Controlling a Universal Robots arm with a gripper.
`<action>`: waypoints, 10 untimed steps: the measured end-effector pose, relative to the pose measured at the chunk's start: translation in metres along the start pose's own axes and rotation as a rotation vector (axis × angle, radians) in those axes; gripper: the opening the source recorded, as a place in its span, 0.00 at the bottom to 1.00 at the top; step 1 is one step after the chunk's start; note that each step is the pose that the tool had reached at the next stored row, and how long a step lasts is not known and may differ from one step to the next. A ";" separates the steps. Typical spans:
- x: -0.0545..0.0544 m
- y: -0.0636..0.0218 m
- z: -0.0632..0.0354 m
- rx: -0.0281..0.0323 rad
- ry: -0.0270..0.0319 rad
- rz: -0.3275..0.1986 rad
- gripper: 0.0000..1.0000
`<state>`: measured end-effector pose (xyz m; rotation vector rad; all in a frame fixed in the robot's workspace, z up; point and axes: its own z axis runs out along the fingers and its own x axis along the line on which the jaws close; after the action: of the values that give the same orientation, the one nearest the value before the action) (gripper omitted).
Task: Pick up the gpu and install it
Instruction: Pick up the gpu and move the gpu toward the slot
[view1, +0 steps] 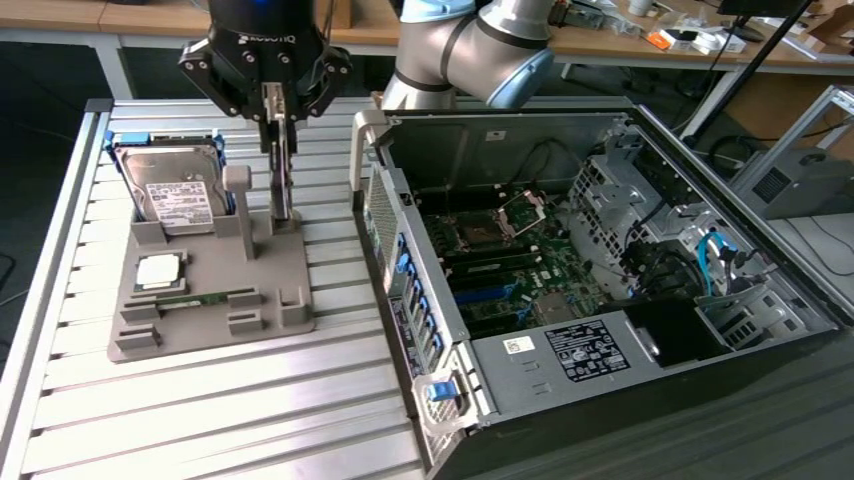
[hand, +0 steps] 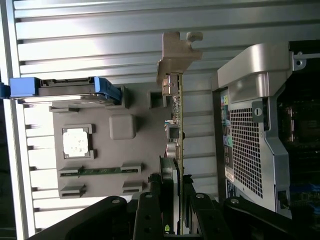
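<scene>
exterior view: even overhead light, moderately bright. slatted table (view1: 200, 420) carries a soft sheen with no hard glare. computer case (view1: 454, 150) is dim inside and darkest toward its lower bays. grey holder (view1: 214, 330) throws only short, soft shadows. wrist view: strong glare across the table slats. processor (hand: 77, 142) washed out to white. gripper (hand: 172, 184) underexposed, near black. gpu (hand: 175, 60) bracket evenly lit.
</scene>
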<state>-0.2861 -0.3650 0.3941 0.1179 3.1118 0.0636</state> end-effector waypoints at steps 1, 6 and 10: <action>0.000 0.0000 -0.0005 0.0000 0.0000 0.000 0.27; 0.000 0.0001 -0.0035 0.0000 0.0000 0.000 0.27; 0.000 0.0002 -0.0055 -0.0001 0.0000 0.000 0.27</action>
<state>-0.2861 -0.3650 0.3996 0.1180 3.1118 0.0636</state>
